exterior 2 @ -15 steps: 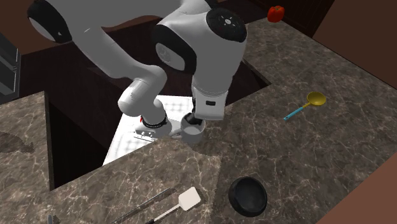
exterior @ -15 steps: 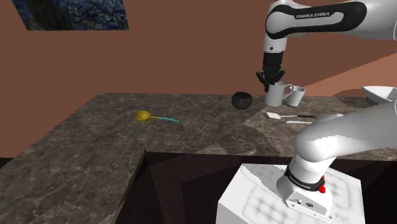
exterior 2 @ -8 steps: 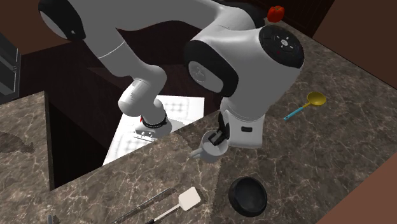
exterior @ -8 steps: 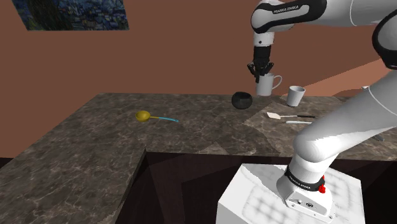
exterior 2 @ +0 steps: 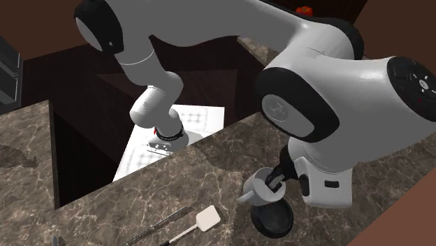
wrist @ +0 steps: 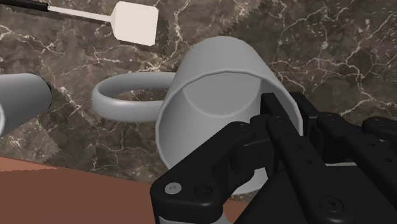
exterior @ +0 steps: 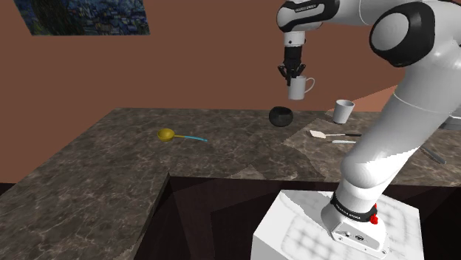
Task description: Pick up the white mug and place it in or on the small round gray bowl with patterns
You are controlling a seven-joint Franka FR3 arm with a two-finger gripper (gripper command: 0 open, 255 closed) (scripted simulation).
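Far part of bowl [exterior 2: 272, 222], close under gripper [exterior 2: 277, 182], hidden behind mug [exterior 2: 258, 190] and arm [exterior 2: 328, 105]. Wrist view: mug rim nearest gripper covered by black fingers [wrist: 286, 140]; contact on wall not visible. Second mug [wrist: 19, 102], off handle side of gripped mug, cut by frame edge. Spatula [exterior 2: 207, 219], apart from gripper: handle end runs off frame. Red thing [exterior 2: 302, 12] far beyond arm: too small to identify.

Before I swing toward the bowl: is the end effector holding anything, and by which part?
Yes: the end effector grips the white mug by its rim, on the side away from the handle.
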